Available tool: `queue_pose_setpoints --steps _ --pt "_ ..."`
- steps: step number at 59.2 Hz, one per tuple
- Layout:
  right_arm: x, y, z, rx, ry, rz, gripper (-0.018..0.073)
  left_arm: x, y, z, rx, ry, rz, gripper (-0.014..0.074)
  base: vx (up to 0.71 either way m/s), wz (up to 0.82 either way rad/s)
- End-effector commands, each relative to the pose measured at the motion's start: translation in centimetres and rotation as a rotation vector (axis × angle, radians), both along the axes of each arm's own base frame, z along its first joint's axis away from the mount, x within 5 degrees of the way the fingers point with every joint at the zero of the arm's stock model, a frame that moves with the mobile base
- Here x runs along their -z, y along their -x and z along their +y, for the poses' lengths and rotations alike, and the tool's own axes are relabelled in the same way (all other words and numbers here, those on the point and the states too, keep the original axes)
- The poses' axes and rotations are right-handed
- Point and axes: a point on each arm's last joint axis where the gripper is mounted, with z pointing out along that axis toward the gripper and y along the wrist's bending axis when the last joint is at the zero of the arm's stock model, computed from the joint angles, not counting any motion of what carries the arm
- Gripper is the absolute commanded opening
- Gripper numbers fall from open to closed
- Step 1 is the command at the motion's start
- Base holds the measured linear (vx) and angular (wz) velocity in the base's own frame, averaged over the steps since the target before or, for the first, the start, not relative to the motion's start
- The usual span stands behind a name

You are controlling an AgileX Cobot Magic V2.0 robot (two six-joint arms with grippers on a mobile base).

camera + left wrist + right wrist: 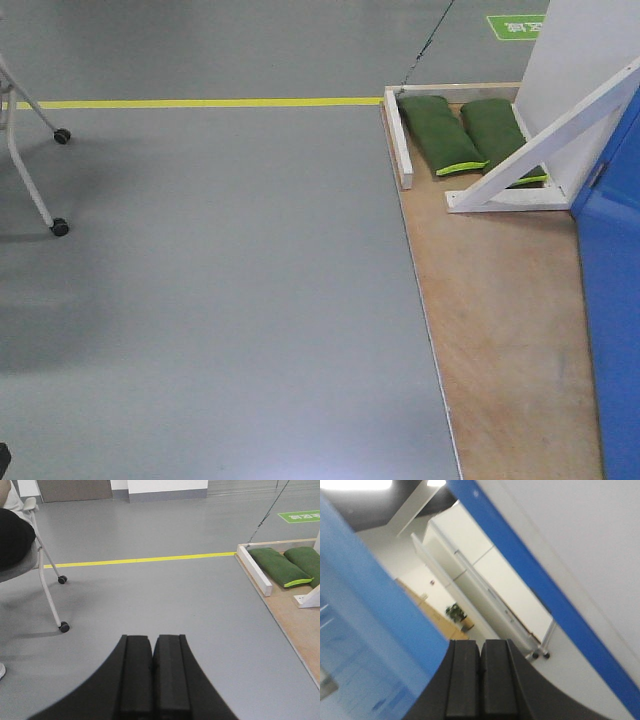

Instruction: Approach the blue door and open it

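Observation:
The blue door (612, 270) is a glossy bright-blue panel at the right edge of the front view, standing on a plywood base. Its lever handle and lock are out of view. In the right wrist view the door (365, 645) fills the left side, swung away from a blue frame strip (540, 585), with a room visible through the gap. My right gripper (480, 647) is shut and empty, close beside the door's edge. My left gripper (152, 642) is shut and empty, low over the grey floor, pointing at a yellow floor line.
A plywood base (500, 320) lies on the floor at right, with a white slanted brace (545, 130) and two green sandbags (438, 132) at its back. A wheeled chair (47, 580) stands at left. A yellow line (200, 102) crosses the floor.

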Motion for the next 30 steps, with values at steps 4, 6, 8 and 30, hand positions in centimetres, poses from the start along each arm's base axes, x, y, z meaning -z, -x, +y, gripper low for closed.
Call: queue_pose_setpoints --steps 4,6,8,30 --pt "-3.9 0.7 -1.1 0.081 0.127 -0.035 -0.0004 -1.9 0.0 -0.1 0.005 0.007 -0.130 0.0071 0.00 0.00" --pt "-4.5 0.7 -1.5 0.084 0.133 -0.037 -0.0004 -1.9 0.0 -0.1 0.005 0.007 -0.130 0.0071 0.00 0.00" --pt "-5.0 0.6 -1.9 0.086 0.141 -0.039 -0.0004 -1.9 0.0 -0.1 0.005 0.007 -0.130 0.0071 0.00 0.00" --pt "-8.8 -1.0 -6.4 0.091 0.208 0.012 -0.0004 -1.9 0.0 -0.1 0.005 0.007 -0.130 0.0071 0.00 0.00"
